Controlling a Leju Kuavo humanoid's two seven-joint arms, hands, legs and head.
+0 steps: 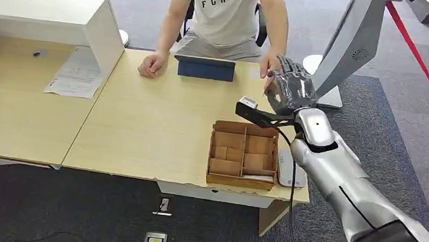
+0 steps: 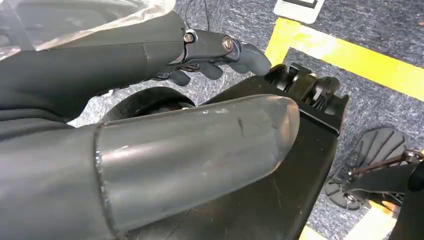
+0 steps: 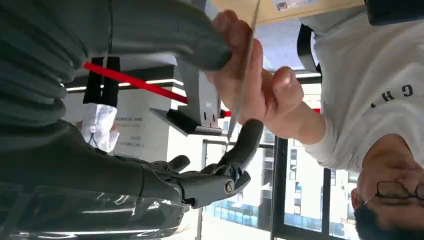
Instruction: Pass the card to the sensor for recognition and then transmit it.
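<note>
My right hand's fingers [image 3: 245,142] are open beside the card [image 3: 243,80] while the person's hand [image 3: 250,75] grips it. Their letting go late could bend it; letting go early drops it beside the cardboard box [image 1: 243,154].

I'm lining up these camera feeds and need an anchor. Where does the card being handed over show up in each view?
Head view: the card is mostly hidden, at the far right of the desk between the right robot hand and the person's hand.
Left wrist view: not in it.
Right wrist view: the card is edge-on, a thin strip across the person's hand.
Shared landmark: the person's white shirt.
</note>
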